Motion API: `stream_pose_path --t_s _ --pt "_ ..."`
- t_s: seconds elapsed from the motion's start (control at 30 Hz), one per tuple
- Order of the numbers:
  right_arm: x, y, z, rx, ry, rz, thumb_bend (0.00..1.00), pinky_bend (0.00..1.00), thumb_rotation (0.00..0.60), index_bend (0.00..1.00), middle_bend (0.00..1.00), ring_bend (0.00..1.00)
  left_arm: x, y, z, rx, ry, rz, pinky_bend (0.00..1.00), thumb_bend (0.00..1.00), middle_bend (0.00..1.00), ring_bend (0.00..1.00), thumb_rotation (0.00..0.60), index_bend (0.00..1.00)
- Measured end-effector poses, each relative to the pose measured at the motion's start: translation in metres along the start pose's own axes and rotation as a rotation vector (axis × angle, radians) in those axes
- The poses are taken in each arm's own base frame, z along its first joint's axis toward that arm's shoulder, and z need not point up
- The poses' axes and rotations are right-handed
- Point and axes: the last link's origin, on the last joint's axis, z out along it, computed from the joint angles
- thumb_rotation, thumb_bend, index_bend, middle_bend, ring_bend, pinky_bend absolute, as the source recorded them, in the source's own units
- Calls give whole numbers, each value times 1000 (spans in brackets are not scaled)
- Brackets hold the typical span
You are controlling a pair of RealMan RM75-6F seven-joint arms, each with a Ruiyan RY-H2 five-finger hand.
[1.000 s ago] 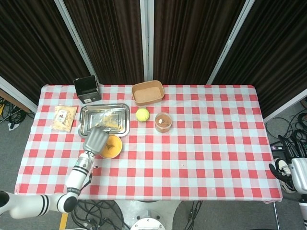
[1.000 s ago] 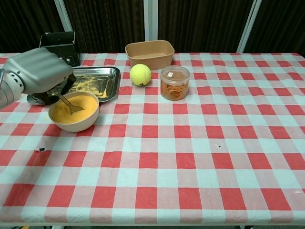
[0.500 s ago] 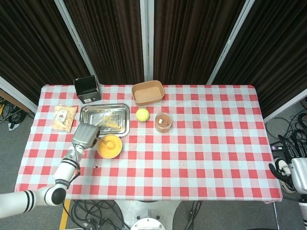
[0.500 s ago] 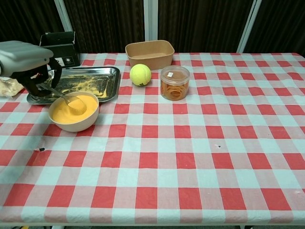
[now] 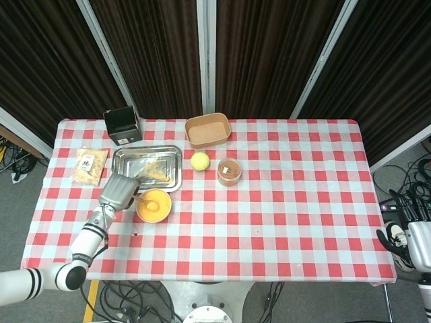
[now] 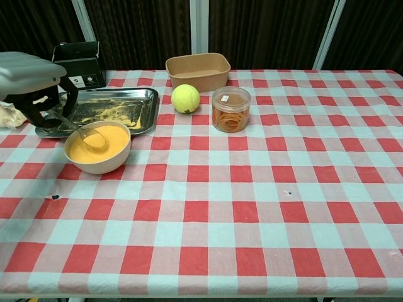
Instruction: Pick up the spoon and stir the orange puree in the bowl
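Observation:
A beige bowl [image 6: 97,162] [image 5: 153,217] of orange puree [image 6: 101,145] sits near the table's left side, just in front of the metal tray. My left hand [image 6: 31,78] [image 5: 118,190] hovers at the bowl's left rim and holds a clear plastic spoon [image 6: 77,129] by the handle. The spoon slants down to the right, with its bowl end dipped in the puree. In the head view the spoon [image 5: 143,200] shows as a thin line over the puree. My right hand is seen only at the right edge of the head view.
Behind the bowl lies a metal tray [image 6: 135,119] with yellow crumbs. A tennis ball [image 6: 185,98], a clear jar [image 6: 230,109] of orange bits, a brown paper container [image 6: 198,70], a black box [image 6: 79,61] and a snack bag [image 5: 89,166] stand further back.
My left hand drew back from over the bowl to its left rim, lifting slightly. The spoon's tip shifted leftward through the puree.

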Motion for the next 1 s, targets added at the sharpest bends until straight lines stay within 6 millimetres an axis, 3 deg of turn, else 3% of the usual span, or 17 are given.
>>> stream_pose_path --t_s 0.33,0.83,1.0 --pt "1 0 -1 -6 4 -3 235 84 600 0 136 0 1 22 -5 14 212 433 975 450 939 922 600 693" --pt "-2 1 0 -5 -5 0 235 84 600 0 136 0 -16 55 -19 -40 286 645 977 450 945 924 600 693" --pt "-1 1 0 -7 -2 -2 235 84 600 0 136 0 -19 53 -12 -8 284 675 977 449 949 926 600 693"
